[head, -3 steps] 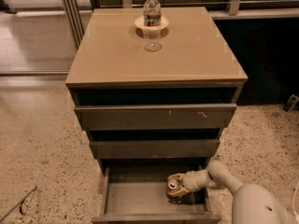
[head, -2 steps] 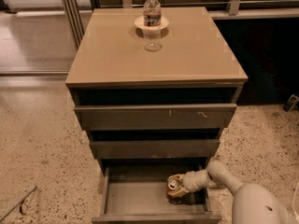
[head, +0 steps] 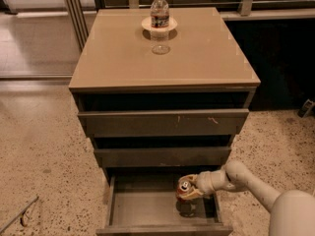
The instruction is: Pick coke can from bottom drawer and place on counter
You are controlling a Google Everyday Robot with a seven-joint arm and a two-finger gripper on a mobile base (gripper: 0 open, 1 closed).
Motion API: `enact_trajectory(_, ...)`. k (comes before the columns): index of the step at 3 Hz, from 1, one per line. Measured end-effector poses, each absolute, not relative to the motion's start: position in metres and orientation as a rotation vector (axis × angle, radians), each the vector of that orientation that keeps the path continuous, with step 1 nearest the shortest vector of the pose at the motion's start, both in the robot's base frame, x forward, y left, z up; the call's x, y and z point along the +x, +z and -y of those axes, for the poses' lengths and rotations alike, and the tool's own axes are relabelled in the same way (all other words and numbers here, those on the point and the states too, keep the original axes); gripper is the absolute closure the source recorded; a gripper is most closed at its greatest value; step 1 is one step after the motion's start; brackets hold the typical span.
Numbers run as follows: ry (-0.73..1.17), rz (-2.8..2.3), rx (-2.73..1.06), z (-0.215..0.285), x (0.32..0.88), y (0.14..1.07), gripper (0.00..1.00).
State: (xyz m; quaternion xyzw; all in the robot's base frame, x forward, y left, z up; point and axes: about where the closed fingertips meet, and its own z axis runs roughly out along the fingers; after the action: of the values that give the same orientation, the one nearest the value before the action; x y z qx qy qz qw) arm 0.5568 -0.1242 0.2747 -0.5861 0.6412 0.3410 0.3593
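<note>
The coke can, red-brown with a silver top, sits tilted in my gripper, which is shut on it from the right. It hangs a little above the floor of the open bottom drawer, at the drawer's right side, with its shadow below it. My pale arm reaches in from the lower right. The tan counter is the cabinet's top, above the can.
A clear water bottle stands in front of a white disc at the counter's back middle. The top drawer and middle drawer fronts overhang the bottom drawer. A railing runs behind the cabinet. A thin rod lies on the speckled floor at lower left.
The can has risen slightly off the drawer floor in my gripper. The arm's elbow has shifted to the right.
</note>
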Motion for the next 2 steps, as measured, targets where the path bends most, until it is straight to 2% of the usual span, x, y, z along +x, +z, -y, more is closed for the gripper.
enact_trajectory(1, 0.853, -1.661, -1.517, 0.114, 0.559, 0.359, 1.00)
enact_trajectory(2, 0.816, -1.639, -1.569, 0.113, 0.564, 0.397, 1.00)
